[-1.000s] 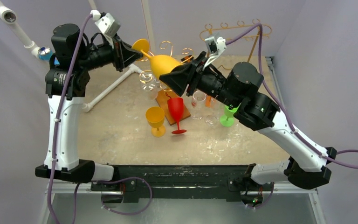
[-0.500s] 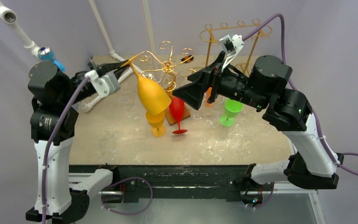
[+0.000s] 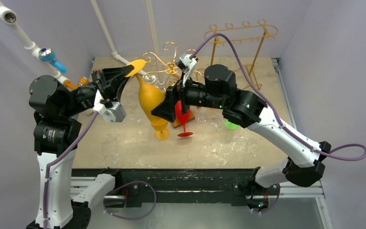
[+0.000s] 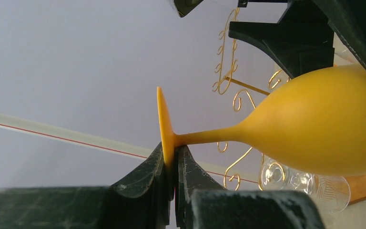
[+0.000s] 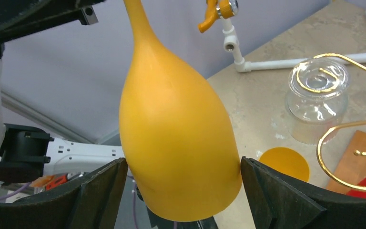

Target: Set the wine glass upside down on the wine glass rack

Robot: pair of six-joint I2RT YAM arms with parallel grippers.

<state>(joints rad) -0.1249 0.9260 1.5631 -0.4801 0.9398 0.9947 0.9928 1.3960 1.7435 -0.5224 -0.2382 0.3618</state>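
Observation:
A yellow wine glass point(image 3: 148, 98) hangs bowl down and slightly tilted, above the table. My left gripper point(image 3: 127, 71) is shut on the rim of its round foot point(image 4: 164, 124), fingers point(image 4: 145, 174) pinching it from both sides. My right gripper point(image 5: 183, 191) stands open around the bowl point(image 5: 178, 138). There is a gap on its left finger's point(image 5: 100, 191) side, and the right finger sits at the bowl's wall. The gold wire wine glass rack point(image 3: 169, 67) stands just behind the glass, with clear glasses point(image 5: 317, 100) hanging upside down on it.
Under the hanging bowl stand a second yellow glass point(image 3: 159, 126), a red glass point(image 3: 182, 117), clear glasses point(image 3: 205, 112) and a green glass point(image 3: 228, 124). A taller gold rack point(image 3: 240, 33) is at the back right. White pipes point(image 3: 109, 33) with a blue valve point(image 3: 50, 55) run along the left.
The left arm swung the glass from lying sideways to hanging bowl down. The right gripper let go of the bowl, opened wide, drew back, then came around the bowl again.

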